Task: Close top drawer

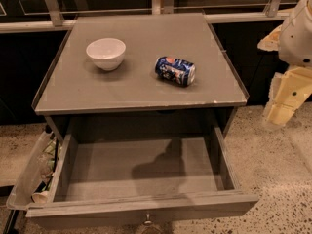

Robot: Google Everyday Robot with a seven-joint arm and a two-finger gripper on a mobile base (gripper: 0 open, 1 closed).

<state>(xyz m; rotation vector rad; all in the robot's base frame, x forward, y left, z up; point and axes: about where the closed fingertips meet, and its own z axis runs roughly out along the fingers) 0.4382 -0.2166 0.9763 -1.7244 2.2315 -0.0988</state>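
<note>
The top drawer (141, 206) is a wide grey wooden drawer pulled far out of the cabinet toward me, and its inside is empty. Its front runs along the bottom of the view, with a small round metal knob (147, 223) at its centre. My gripper (282, 104) hangs at the right edge of the view, cream coloured, beside the cabinet's right side and above the floor. It is apart from the drawer and touches nothing.
The grey cabinet top (141, 82) bears a white bowl (106, 53) at the left and a blue can (175, 70) lying on its side. A clear bin (31, 172) with rubbish stands left of the drawer. Speckled floor (278, 179) lies to the right.
</note>
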